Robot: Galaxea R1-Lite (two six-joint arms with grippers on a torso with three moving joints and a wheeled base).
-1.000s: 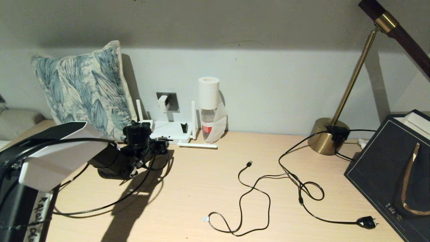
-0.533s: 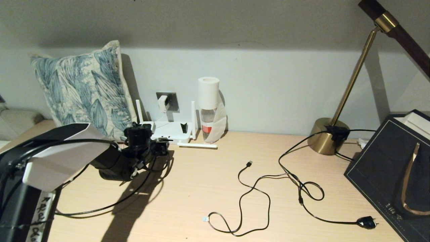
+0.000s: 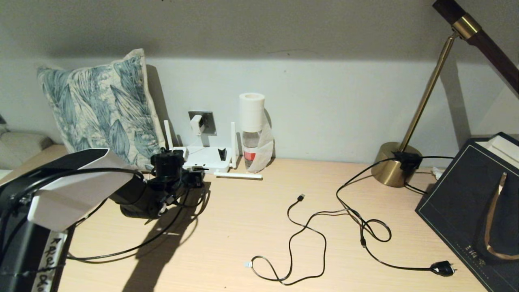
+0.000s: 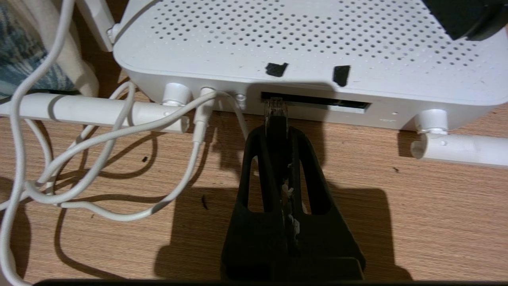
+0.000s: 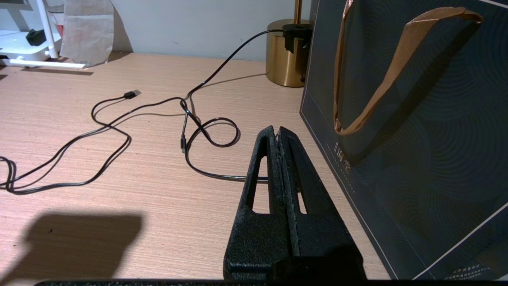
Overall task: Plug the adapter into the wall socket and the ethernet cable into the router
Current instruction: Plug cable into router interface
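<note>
On the counter (image 3: pixel 251 211), the left end effector (image 4: pixel 278 131) is clenched on the ethernet cable (image 4: pixel 276 113). Its clear connector sits at the end effector's 12 o'clock, tip at the router (image 4: pixel 301 43) port slot. The adapter (image 3: pixel 197 123) sits in the wall socket (image 3: pixel 207 118). The right end effector (image 5: pixel 279 137) hangs clenched, holding nothing.

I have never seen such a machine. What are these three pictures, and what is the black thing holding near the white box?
It is a robot with two arms. One picture comes from a camera on its head, the other two from its wrists. The left gripper is shut on the ethernet cable, whose clear plug sits at the router port; how deep, I cannot tell. The adapter is on the wall socket. The right gripper, shut and empty, hangs over the table beside a dark bag. A loose USB cable and a lamp are there too.
</note>
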